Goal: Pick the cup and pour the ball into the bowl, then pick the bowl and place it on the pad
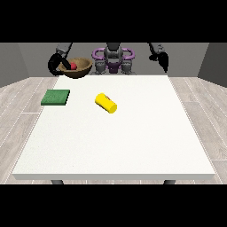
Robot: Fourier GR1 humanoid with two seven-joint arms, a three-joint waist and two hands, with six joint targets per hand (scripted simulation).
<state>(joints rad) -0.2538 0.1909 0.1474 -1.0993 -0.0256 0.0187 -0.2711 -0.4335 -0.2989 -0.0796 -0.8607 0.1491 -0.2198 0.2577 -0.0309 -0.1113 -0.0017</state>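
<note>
Yellow cup [106, 103] toppled, bowl [82, 68] raised

Open table [133, 142] around the pad [56, 97] (only the toppled cup [106, 103] nearby).

The white worktop [133, 146] carries a green pad [56, 97] lying flat near its edge at the view's left, and a yellow cup [106, 103] on its side near the middle.

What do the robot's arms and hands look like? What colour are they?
Each robot hand is black: one at the view's left, one at the view's right. The upper arms look grey with dark bands. No cables or markings can be made out on them.
</note>
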